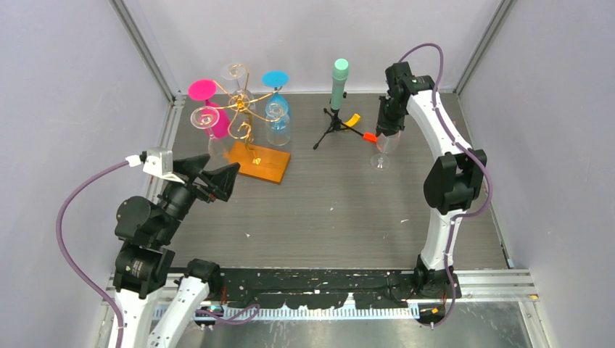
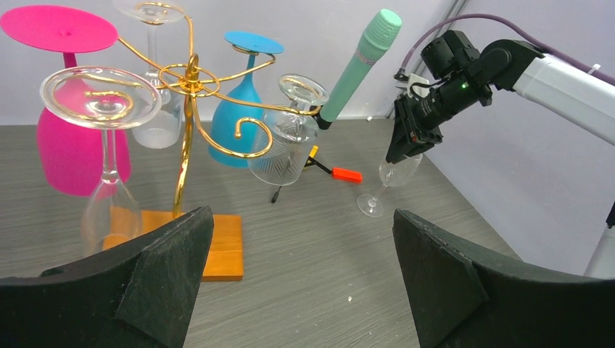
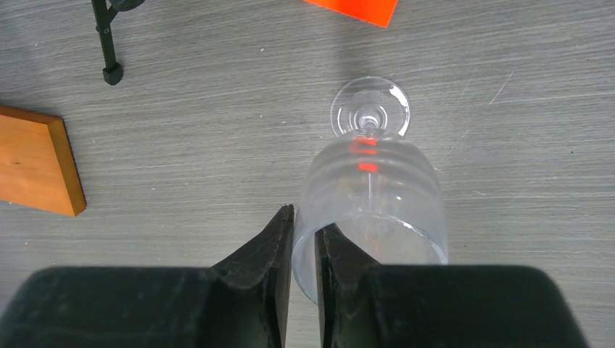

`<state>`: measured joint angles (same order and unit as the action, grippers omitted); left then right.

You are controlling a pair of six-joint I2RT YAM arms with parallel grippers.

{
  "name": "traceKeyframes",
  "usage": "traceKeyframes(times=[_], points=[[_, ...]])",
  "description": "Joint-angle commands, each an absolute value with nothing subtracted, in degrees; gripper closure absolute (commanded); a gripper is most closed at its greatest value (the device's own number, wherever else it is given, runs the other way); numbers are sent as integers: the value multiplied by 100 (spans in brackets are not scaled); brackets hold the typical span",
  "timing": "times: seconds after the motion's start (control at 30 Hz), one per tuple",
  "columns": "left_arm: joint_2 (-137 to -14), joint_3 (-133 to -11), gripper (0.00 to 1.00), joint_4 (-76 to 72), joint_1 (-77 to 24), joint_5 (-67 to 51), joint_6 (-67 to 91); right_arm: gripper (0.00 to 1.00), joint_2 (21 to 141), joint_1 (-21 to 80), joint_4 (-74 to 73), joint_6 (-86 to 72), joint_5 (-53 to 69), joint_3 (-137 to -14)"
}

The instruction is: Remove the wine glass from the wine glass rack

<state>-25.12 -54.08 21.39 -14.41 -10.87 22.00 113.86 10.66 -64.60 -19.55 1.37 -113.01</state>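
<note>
One clear wine glass [image 3: 370, 196] sits well right of the wine glass rack [image 1: 243, 109], stem tilted, foot seemingly on the tabletop [image 1: 326, 210]. Right hand [image 3: 303, 217] is slightly open around its rim from above, one finger inside the bowl, one outside. Left hand [image 2: 301, 216], spread wide and empty, faces the rack.

Tripod [image 1: 333, 125] stands between wine glass rack [image 1: 265, 165] and wine glass [image 1: 380, 155]
</note>
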Motion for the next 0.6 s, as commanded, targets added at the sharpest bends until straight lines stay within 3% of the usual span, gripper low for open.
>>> traceKeyframes(times=[0.0, 0.47, 0.57], points=[[-2554, -5596, 2, 2166, -1450, -961, 1991, 73, 11419, 1061, -6554, -1861, 41, -11675], [-3631, -6804, 0, 3620, -1450, 664, 1461, 42, 10907, 1063, -6358, -2054, -429, -11948], [-4027, -7074, 0, 3861, -1450, 1188, 1271, 41, 10400, 1063, -5944, -2341, -375, -11629]])
